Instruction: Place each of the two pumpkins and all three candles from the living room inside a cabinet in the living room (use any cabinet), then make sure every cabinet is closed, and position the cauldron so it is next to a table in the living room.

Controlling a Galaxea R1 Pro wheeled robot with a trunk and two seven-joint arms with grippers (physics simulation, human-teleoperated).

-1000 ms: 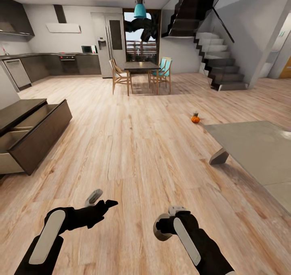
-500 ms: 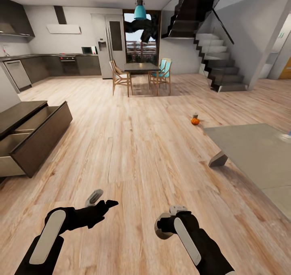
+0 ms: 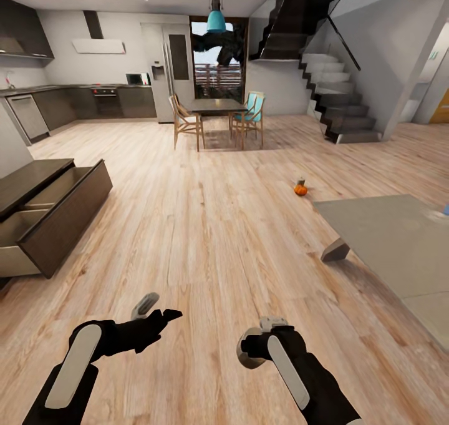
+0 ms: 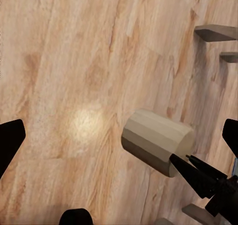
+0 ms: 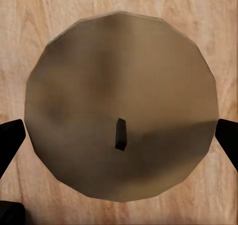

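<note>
Beige candle (image 5: 121, 131) sits gripped in the right end effector (image 3: 254, 349). The left end effector (image 3: 157, 309) is spread wide, empty. Step judged: ferrying this candle to the cabinet (image 3: 59, 216) at 10 o'clock, whose drawers stand pulled out; next move needs a base turn toward it, approx. A pumpkin (image 3: 300, 190) and 2nd candle (image 3: 301, 180) rest on the wood-plank floor (image 3: 218, 225) at 1 o'clock, near the table (image 3: 399, 238) corner. Kitchen and stairs lie beyond.

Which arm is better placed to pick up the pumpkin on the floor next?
Probably the left: the left gripper looks open and empty, while the right gripper grips a candle. The pumpkin lies far ahead.
</note>
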